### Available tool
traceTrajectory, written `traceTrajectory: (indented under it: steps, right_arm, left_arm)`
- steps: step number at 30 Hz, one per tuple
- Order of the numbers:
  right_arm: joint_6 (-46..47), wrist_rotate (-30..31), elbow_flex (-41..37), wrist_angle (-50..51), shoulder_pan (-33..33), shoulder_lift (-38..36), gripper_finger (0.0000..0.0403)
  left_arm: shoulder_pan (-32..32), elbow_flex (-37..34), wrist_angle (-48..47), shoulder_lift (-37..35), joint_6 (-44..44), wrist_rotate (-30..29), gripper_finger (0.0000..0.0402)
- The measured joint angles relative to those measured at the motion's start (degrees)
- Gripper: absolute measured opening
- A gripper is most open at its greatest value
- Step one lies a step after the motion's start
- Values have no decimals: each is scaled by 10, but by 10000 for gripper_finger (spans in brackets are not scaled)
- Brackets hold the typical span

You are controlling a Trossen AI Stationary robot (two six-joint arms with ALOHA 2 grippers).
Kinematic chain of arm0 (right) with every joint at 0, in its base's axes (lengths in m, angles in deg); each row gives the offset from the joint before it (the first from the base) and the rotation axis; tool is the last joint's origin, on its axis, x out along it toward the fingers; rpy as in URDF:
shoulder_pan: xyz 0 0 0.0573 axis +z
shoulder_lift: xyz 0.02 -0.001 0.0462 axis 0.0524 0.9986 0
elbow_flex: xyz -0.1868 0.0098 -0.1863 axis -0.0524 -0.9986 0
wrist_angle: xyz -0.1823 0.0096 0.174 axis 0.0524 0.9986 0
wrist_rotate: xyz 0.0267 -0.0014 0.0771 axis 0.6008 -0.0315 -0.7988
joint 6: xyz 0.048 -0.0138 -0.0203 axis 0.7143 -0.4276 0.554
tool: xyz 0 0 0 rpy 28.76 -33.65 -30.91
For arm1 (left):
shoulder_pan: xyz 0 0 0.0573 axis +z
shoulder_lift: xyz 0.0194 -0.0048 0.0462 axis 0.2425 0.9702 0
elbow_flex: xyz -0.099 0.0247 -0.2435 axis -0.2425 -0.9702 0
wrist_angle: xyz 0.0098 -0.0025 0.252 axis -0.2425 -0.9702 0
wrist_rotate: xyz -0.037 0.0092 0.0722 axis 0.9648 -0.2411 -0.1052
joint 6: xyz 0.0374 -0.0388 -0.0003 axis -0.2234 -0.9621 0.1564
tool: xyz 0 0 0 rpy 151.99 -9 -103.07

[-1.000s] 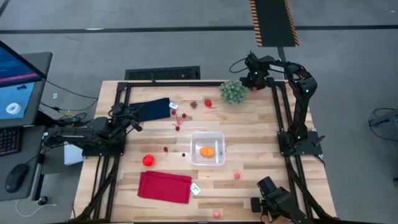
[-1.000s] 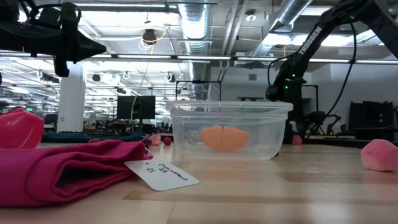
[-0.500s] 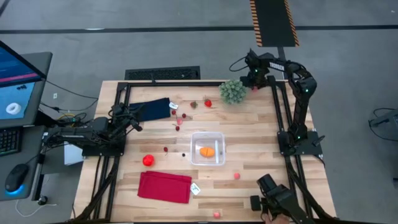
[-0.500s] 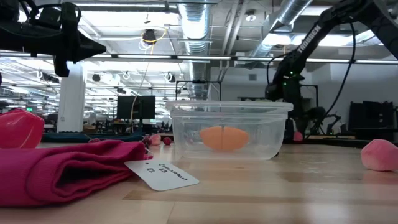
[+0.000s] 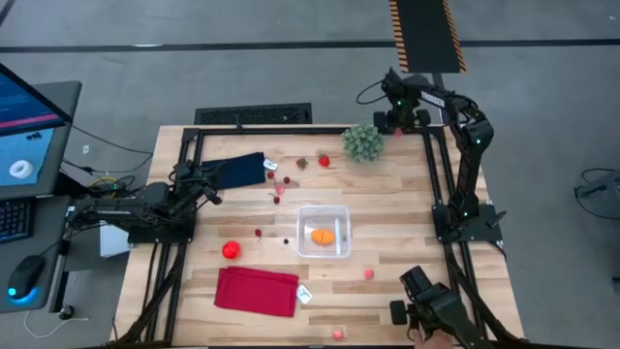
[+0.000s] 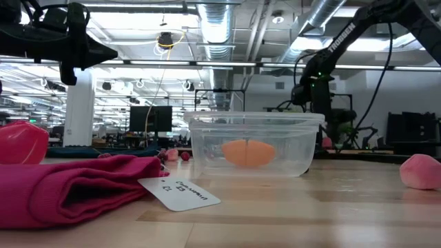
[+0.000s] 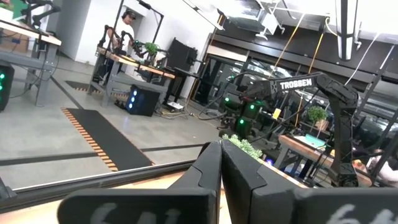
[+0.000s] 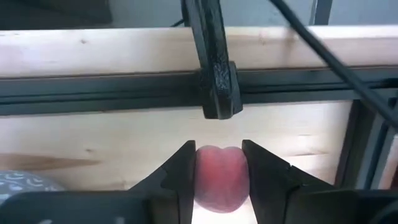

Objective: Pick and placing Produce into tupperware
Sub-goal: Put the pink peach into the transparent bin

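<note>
— What's the table (image 5: pixel 387 223) made of?
— Pale wood planks, matt, the grain showing, framed in black metal rails.
— And the tupperware (image 6: pixel 251 143)?
— Clear, glossy plastic. Beside it at nine o'clock lies a red cloth (image 6: pixel 65 187), soft and folded, with a white paper tag (image 6: pixel 179 192).
— The right gripper (image 8: pixel 219 163)?
— Matt dark plastic fingers (image 8: pixel 184 171) pinching a smooth pink fruit (image 8: pixel 219 177).

Both arms are showing dark, near-black jointed links. Right arm (image 5: pixel 471 145) is carrying white "TROSSEN" lettering, a small green indicator light and looping black cables. Right gripper (image 8: pixel 219 165) fingers are reading matte black, angular, wedge-shaped.
</note>
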Motion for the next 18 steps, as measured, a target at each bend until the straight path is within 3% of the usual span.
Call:
traceTrajectory:
  steps: [8,18]
  right_arm:
    - [-9,0,54,34,0,0,144]
    - [-31,-2,182,89,21,-1,139]
  left_arm:
    - [0,0,0,0,0,0,0]
    - [0,0,0,0,0,1,0]
